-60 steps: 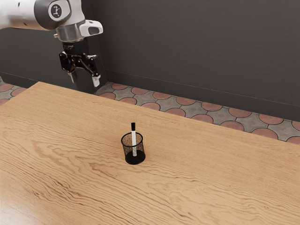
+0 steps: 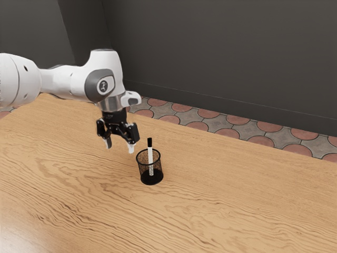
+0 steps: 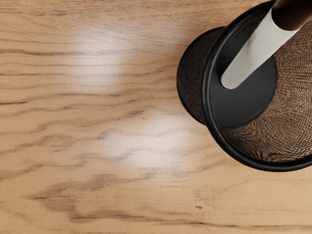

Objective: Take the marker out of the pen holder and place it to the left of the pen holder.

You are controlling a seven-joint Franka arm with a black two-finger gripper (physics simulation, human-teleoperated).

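Wooden table [image 2: 237, 205] bears pen holder [image 2: 152, 181], marker [image 2: 150, 154] inside; tool [image 2: 120, 146] hangs near, jaws seemingly apart.

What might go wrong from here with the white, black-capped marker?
Coming down where they are, the open black-and-white fingers would likely miss the white cylindrical marker: they hang toward the exterior view's left of it. One could knock the rim of the round black mesh pen holder.

The black cap tops the marker's end above the rim; gripping only there might pull it off.

The marker's foot is deep inside, so a sideways pull could tip the holder.
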